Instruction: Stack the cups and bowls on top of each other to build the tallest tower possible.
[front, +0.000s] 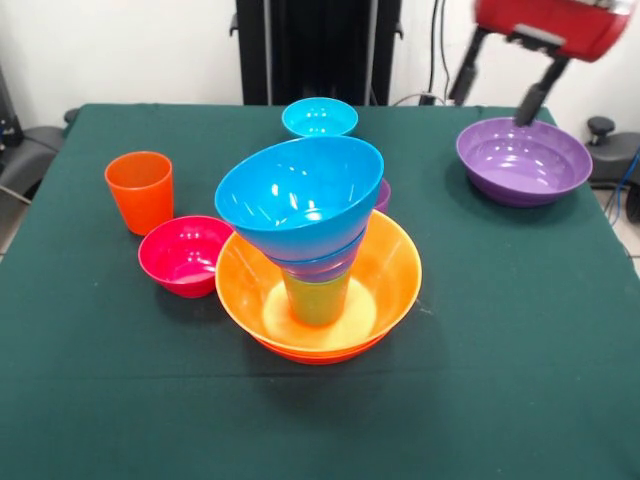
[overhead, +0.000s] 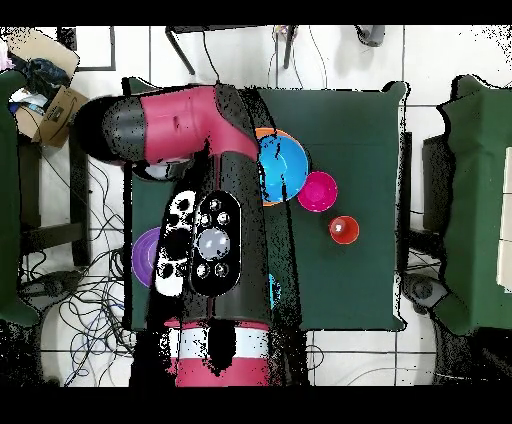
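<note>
The tower stands mid-table: a yellow-orange bowl (front: 395, 265) nested in an orange-red bowl (front: 320, 356), a lime green cup (front: 316, 298) upright in it, a dark blue rim (front: 322, 266) above that, and a tilted sky-blue bowl (front: 300, 195) (overhead: 285, 165) on top. A purple cup (front: 383, 194) peeks out behind the tower. The orange cup (front: 140, 190) (overhead: 344, 230), magenta bowl (front: 185, 255) (overhead: 318, 191) and cyan bowl (front: 320, 117) stand apart. My gripper (front: 492, 108) hangs open and empty over the far rim of the purple bowl (front: 522, 160) (overhead: 145, 255).
The dark green table (front: 500, 350) ends just right of the purple bowl. In the overhead view the red and black arm (overhead: 210, 200) covers the table's left part and hides the gripper.
</note>
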